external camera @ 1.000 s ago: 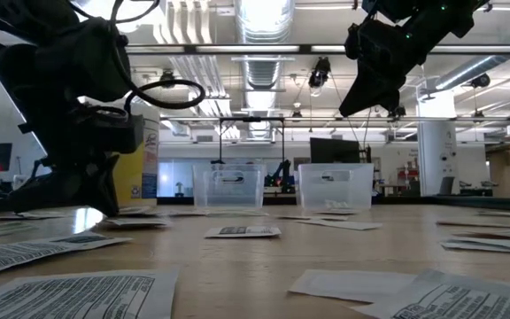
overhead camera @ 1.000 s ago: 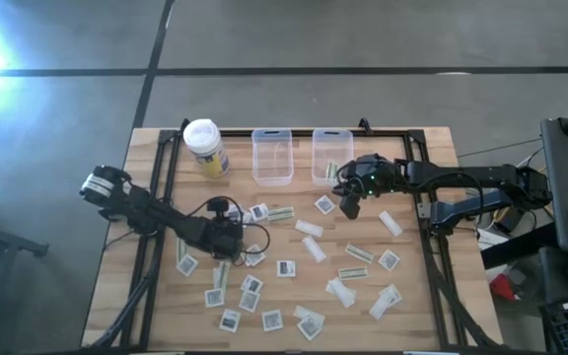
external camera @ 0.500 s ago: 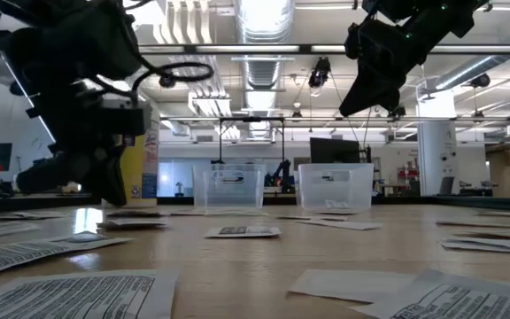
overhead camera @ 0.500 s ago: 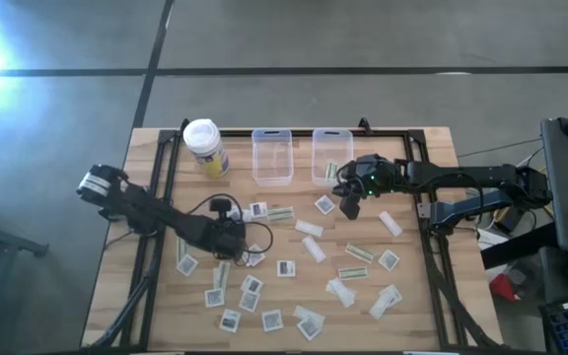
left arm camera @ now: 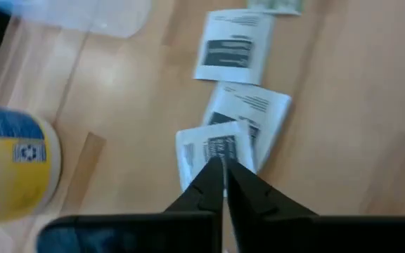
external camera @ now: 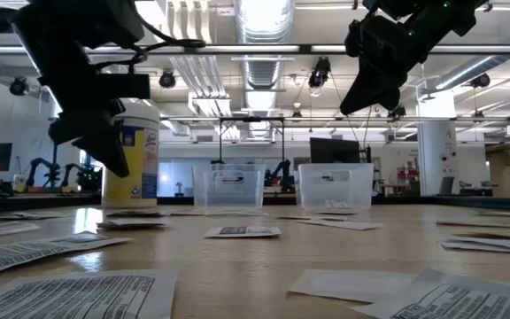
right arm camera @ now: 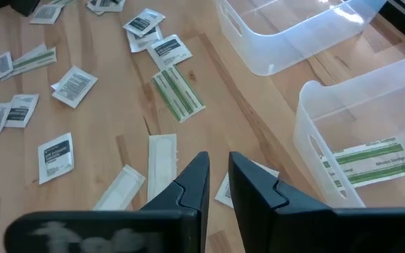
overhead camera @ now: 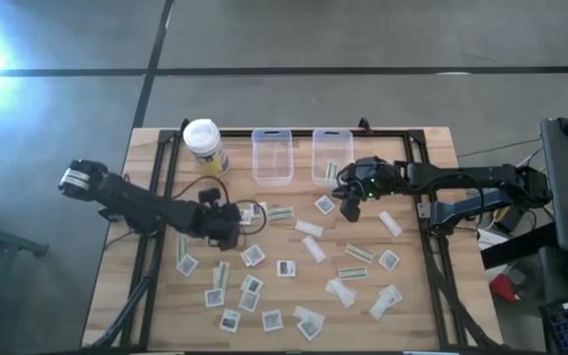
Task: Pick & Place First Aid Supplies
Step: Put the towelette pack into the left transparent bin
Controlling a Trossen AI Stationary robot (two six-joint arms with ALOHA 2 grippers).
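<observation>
Many small white first aid packets (overhead camera: 285, 267) and greenish strips (overhead camera: 359, 253) lie flat over the wooden table. My left gripper (overhead camera: 229, 229) hangs above the left-centre cluster, nearly shut, holding nothing. In the low view it (external camera: 112, 164) is well clear of the tabletop. My right gripper (overhead camera: 349, 207) hovers by the right clear bin (overhead camera: 330, 155), its fingers (right arm camera: 216, 176) a narrow gap apart with nothing between them. My left gripper has nothing between its two fingertips. The fingers slant down from the table's left side. A square packet shows beyond the tips, lying among the other packets on the table.
A yellow container with a white lid (overhead camera: 205, 148) stands at the far left. Two clear bins (overhead camera: 272, 156) sit at the far edge; the right one holds greenish strips (right arm camera: 371, 158). Loose packets cover the middle and near part of the table.
My left gripper has risen from the tabletop, rolling its wrist as it went and shifting slightly toward the far edge. No packet has come up with it.
</observation>
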